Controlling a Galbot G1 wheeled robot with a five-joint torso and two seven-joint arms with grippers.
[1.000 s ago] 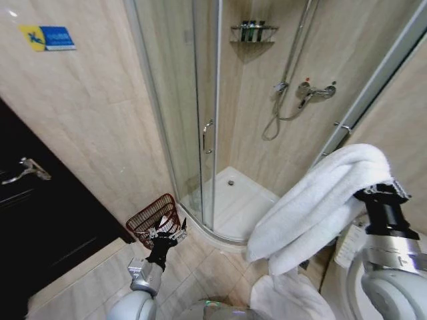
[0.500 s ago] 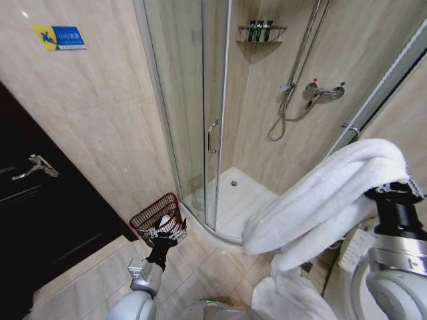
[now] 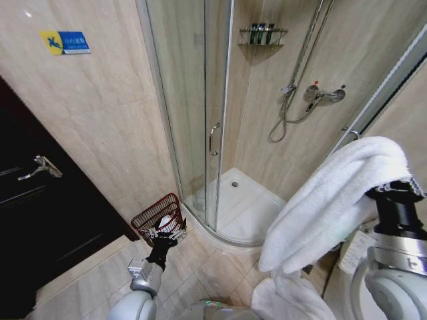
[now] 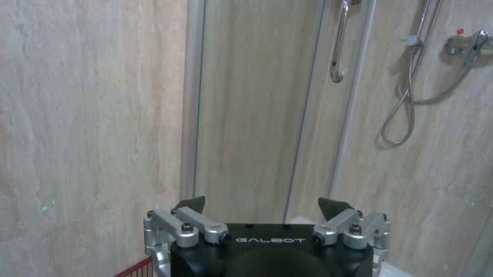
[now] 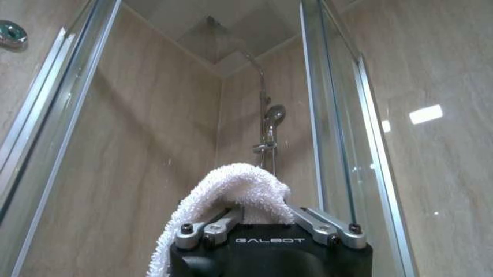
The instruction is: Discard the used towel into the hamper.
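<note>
Right tool [image 5: 266,222] is up high on the robot's right, fingers clamped tight around a fold of the thick white terry towel [image 3: 333,200], and that towel drapes down in a long heavy bundle in front of the glass shower cubicle [image 3: 200,113]. From the wrist view the cloth bulges out above the closed fingers, with the chrome shower head [image 5: 273,114] beyond it. Down low on the left, the left tool [image 3: 165,233] hangs with fingers spread wide and nothing between them, just in front of the small round dark-red wire hamper [image 3: 155,215]. That hamper stands on the beige tiled floor [image 3: 100,280], in the corner between the marble-look wall and the curved shower tray, well apart from the towel.
</note>
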